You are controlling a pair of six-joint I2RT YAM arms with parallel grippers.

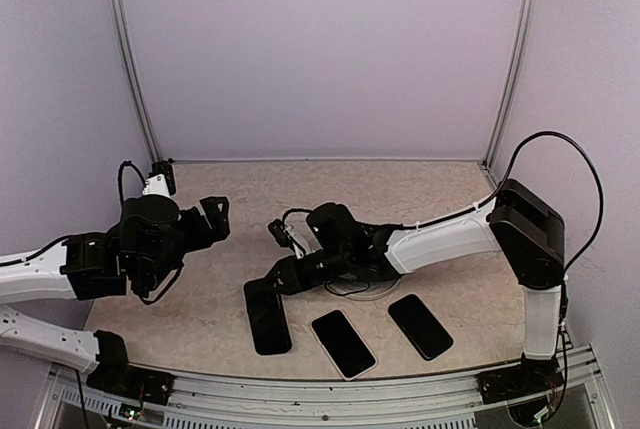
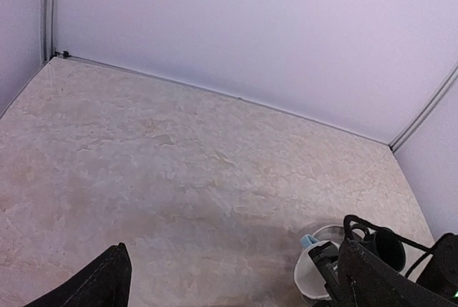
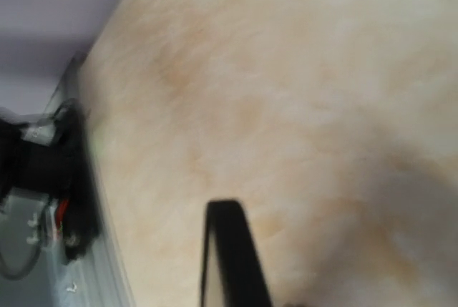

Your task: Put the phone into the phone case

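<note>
A matte black flat slab (image 1: 267,316), which looks like the phone case, lies front and centre on the table. In the blurred right wrist view my gripper's black finger shows, with pale table inside its frame. Two glossy black phones (image 1: 343,342) (image 1: 420,326) lie flat to the slab's right. My right gripper (image 1: 283,277) sits low at the slab's far end; its jaws are hidden in the top view. My left gripper (image 1: 218,217) hangs above the table to the left, apart from everything. It (image 2: 236,257) is open wide, with only bare table between its fingers (image 2: 107,282).
A clear round dish (image 1: 362,291) lies under my right forearm, and its rim (image 2: 330,232) shows beside that arm's wrist in the left wrist view. Lilac walls close the back and sides. A metal rail (image 1: 330,389) runs along the near edge.
</note>
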